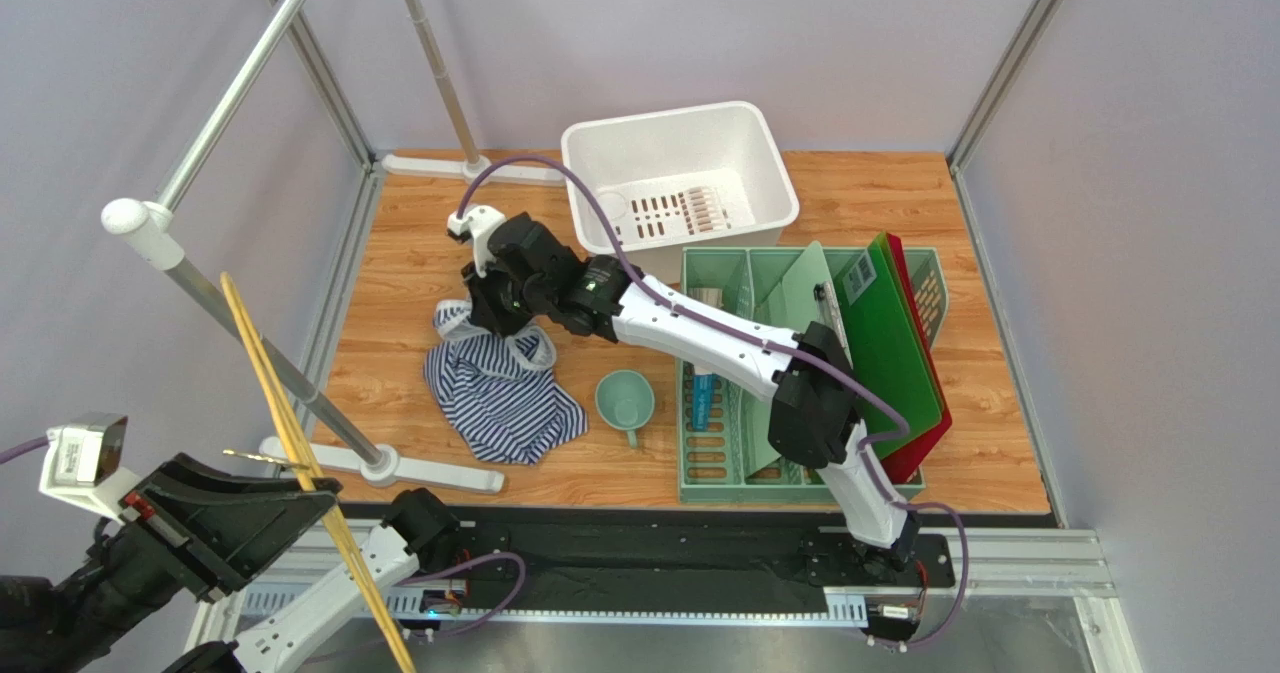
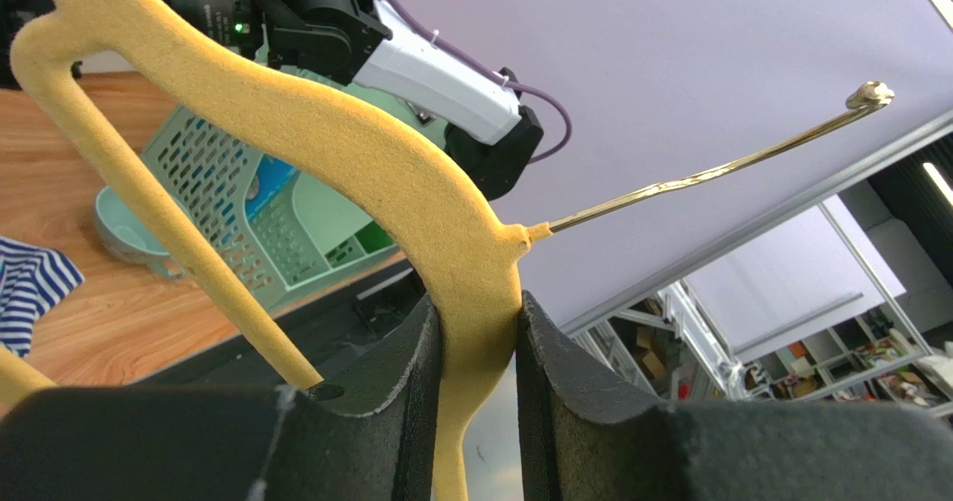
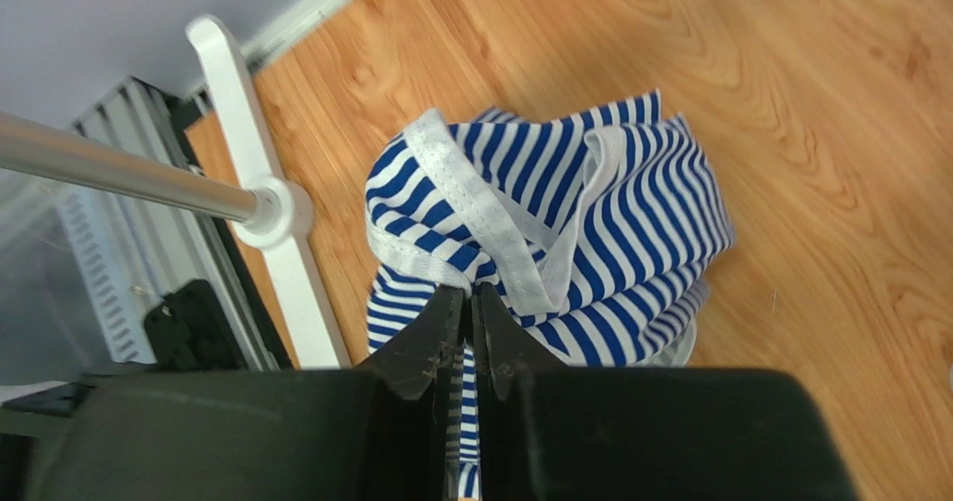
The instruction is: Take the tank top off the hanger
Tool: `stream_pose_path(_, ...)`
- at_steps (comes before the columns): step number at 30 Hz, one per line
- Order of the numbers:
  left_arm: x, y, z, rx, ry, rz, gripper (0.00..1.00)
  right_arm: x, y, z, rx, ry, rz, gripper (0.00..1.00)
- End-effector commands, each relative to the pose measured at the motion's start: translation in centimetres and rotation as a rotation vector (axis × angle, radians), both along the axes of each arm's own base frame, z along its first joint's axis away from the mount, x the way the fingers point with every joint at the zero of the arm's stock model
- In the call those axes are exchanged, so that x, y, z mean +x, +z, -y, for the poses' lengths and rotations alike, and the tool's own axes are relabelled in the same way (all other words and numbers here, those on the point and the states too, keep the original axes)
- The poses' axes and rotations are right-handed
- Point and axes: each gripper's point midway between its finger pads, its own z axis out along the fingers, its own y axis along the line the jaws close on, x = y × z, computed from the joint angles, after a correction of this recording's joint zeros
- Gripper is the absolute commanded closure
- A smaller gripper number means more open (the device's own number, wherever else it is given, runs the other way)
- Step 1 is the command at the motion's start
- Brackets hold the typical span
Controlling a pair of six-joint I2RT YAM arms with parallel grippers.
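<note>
The striped tank top (image 1: 501, 388) lies bunched on the wooden table, off the hanger. In the right wrist view it (image 3: 559, 222) hangs crumpled from the fingertips. My right gripper (image 1: 489, 306) is shut on its white-edged strap (image 3: 475, 222) at its far edge; the jaws pinch the cloth (image 3: 470, 300). My left gripper (image 1: 248, 516) is at the near left, off the table, shut on the yellow hanger (image 1: 308, 478). In the left wrist view the hanger's neck (image 2: 475, 289) sits between the pads, and its metal hook (image 2: 727, 166) points up to the right.
A grey rail (image 1: 226, 313) on a white base (image 1: 376, 463) runs along the table's left side. A teal cup (image 1: 625, 400) stands right of the tank top. A green rack (image 1: 781, 373) with boards and a white basin (image 1: 684, 171) are further right.
</note>
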Motion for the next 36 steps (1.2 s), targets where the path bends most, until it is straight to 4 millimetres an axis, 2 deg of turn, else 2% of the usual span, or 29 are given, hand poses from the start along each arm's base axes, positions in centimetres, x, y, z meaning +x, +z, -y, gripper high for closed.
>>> stream_pose_path(1,1.7,0.8,1.3,0.002,0.006,0.01,1.0,-0.7,-5.0,1.0,-0.169,-0.016,0.002,0.85)
stream_pose_path(5,2.0,0.9,2.0,-0.009,-0.013,0.005,1.0,-1.1,-7.7,0.9,-0.223,-0.002,-0.03,0.67)
stream_pose_path(6,2.3,0.9,2.3,-0.012,-0.017,0.004,1.0,-1.1,-8.3,1.0,-0.238,0.001,-0.037,0.57)
stream_pose_path(7,2.4,0.9,2.5,-0.011,-0.02,0.002,1.0,-1.3,-9.3,1.0,-0.253,0.01,-0.047,0.51)
stream_pose_path(8,2.5,0.8,2.6,-0.011,-0.02,-0.001,1.0,-1.3,-9.5,1.0,-0.259,0.018,-0.044,0.45)
stream_pose_path(9,2.9,0.7,2.9,-0.011,-0.019,-0.006,1.0,-1.3,-9.8,1.0,-0.263,0.022,-0.045,0.34)
stream_pose_path(13,4.5,0.4,3.6,-0.014,0.011,-0.011,1.0,-1.4,-10.8,0.9,-0.274,0.042,-0.034,0.13)
stream_pose_path(18,6.6,1.0,4.1,-0.035,0.067,0.004,1.0,-2.0,-11.3,1.0,-0.26,0.057,-0.015,0.06)
stream_pose_path(19,7.0,1.1,4.2,-0.035,0.077,0.006,1.0,-1.9,-11.2,1.1,-0.256,0.053,-0.01,0.0)
stream_pose_path(22,8.1,1.7,4.4,-0.058,0.108,0.03,1.0,-2.2,-11.5,0.8,-0.258,0.075,0.025,0.0)
stream_pose_path(23,8.8,1.3,4.7,-0.053,0.121,0.027,1.0,-2.0,-11.6,0.8,-0.267,0.073,0.04,0.0)
stream_pose_path(24,9.0,2.0,4.8,-0.075,0.125,0.053,1.0,-2.1,-11.9,0.8,-0.281,0.077,0.051,0.0)
stream_pose_path(26,10.3,1.7,5.3,-0.074,0.15,0.04,1.0,-1.2,-11.6,0.9,-0.301,0.06,0.108,0.0)
stream_pose_path(28,10.8,2.3,5.8,-0.087,0.148,0.05,1.0,-0.7,-11.1,1.1,-0.308,0.056,0.138,0.0)
stream_pose_path(31,12.8,2.6,6.1,-0.092,0.204,0.03,1.0,-0.8,-10.4,1.2,-0.299,0.08,0.172,0.0)
stream_pose_path(33,13.6,2.4,6.0,-0.107,0.239,0.0,1.0,-1.0,-10.0,0.6,-0.259,0.096,0.169,0.0)
stream_pose_path(36,15.1,1.8,5.9,-0.146,0.295,-0.06,1.0,-1.6,-10.5,-0.6,-0.225,0.152,0.175,0.0)
